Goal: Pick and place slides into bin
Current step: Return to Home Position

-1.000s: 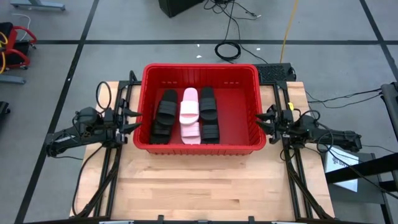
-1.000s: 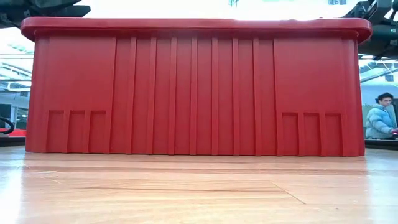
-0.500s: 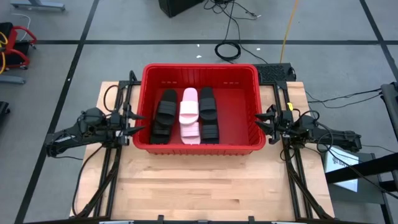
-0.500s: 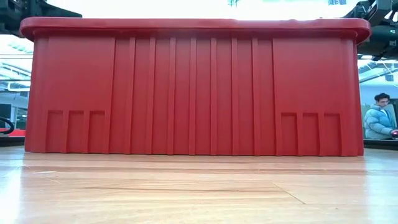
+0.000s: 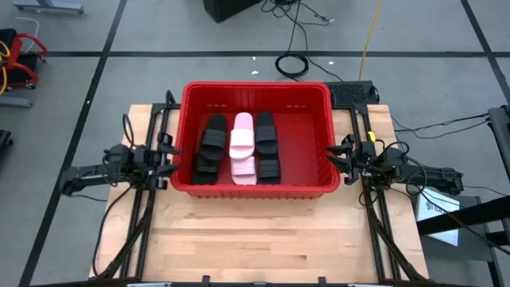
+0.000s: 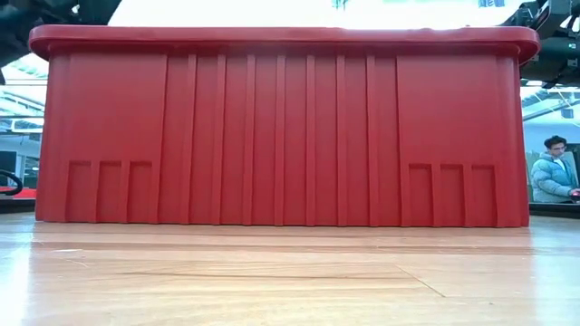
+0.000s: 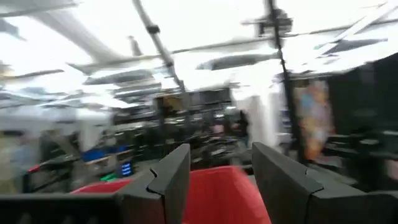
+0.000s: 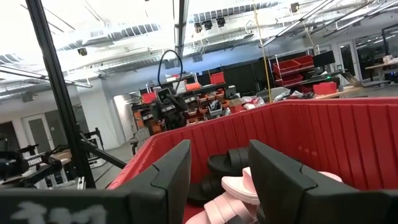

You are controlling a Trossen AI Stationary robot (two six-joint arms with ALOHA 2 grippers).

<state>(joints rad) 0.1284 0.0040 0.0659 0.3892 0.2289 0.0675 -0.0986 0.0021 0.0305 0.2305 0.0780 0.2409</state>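
Shifted slightly toward the front along the bin's left wall since a second ago, the left gripper (image 5: 169, 155) hangs with its fingers (image 7: 171, 180) parted around nothing. The right gripper (image 5: 338, 156), fingers likewise spread and empty, sits unmoved just outside the opposite wall. Between them on the wooden table (image 5: 263, 239), the red bin (image 5: 256, 86) holds six slides in three overlapping pairs: four black slides (image 5: 213, 137) flanking two pink slides (image 5: 242, 135). From table height the bin's front wall hides its contents; a person (image 6: 553, 172) sits beyond, partly cut off.
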